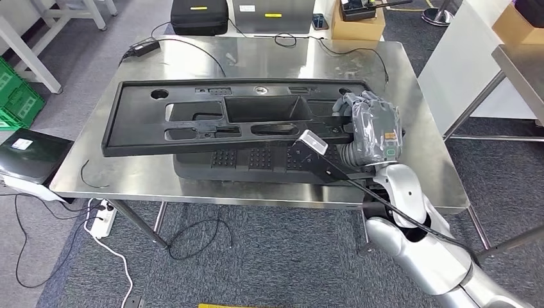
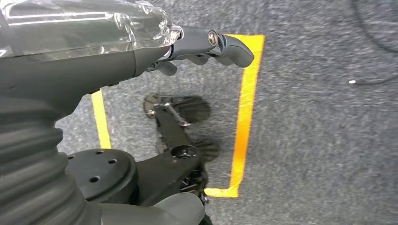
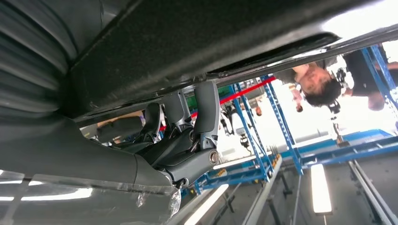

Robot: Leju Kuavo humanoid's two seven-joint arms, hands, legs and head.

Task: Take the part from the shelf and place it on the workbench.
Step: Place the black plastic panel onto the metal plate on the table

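Observation:
A long black plastic part (image 1: pixel 192 115) with several cut-outs is held up over the steel workbench (image 1: pixel 269 58), above a second black moulded piece (image 1: pixel 256 163). My right hand (image 1: pixel 372 128), wrapped in clear film, holds the part's right end. In the right wrist view its dark fingers (image 3: pixel 206 108) press on the part's top side. My left hand (image 2: pixel 206 44) hangs over the carpet and holds nothing, its fingers loosely apart.
A black case (image 1: pixel 199 16) and a cardboard box (image 1: pixel 358 22) sit beyond the bench. Green crates (image 1: pixel 16 96) and a dark box (image 1: pixel 29 154) stand at the left. A person (image 3: pixel 324 79) stands by blue shelving (image 3: pixel 281 122). Yellow tape (image 2: pixel 246 108) marks the floor.

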